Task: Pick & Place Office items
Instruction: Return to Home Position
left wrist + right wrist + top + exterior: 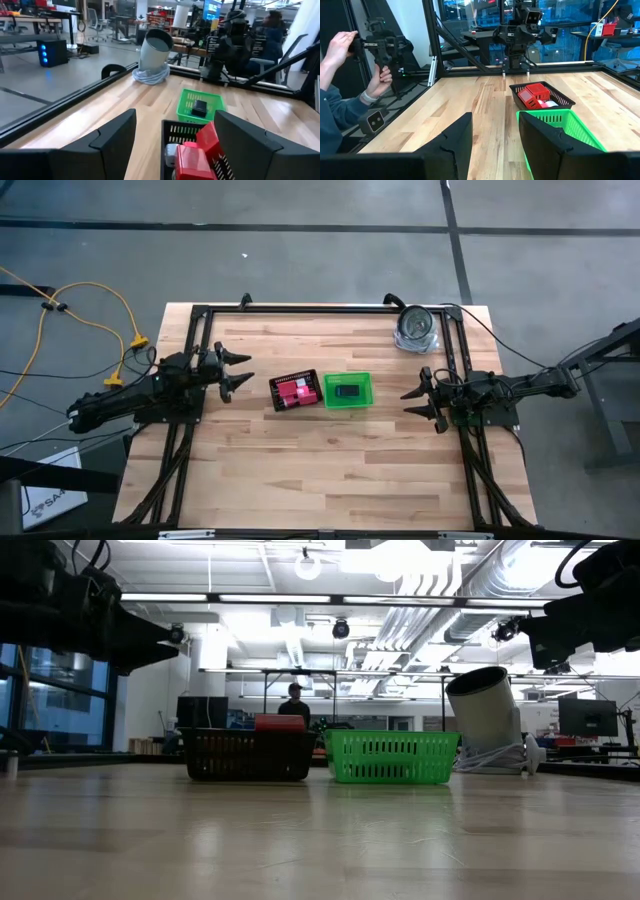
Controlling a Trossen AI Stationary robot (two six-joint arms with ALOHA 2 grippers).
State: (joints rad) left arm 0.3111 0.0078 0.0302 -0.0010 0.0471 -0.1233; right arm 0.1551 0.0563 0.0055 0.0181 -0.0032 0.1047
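Looking down: left fingers [236, 358] and right fingers [421, 392] are partly open, empty, at opposite desk [330, 470] sides. Red blocks [293, 393] lie in the black tray [273, 390], a black block [347, 391] in the green bin [369, 390] beside it. Low view: red tops the tray. Wrist views match.

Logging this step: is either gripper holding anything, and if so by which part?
Nothing is held: the left gripper and the right gripper are both open and empty.

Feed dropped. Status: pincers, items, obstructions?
Left pincer open, empty, beside black tray. Right pincer open, empty, beside green bin. Red blocks in tray, black block in bin. Silver can at far corner.
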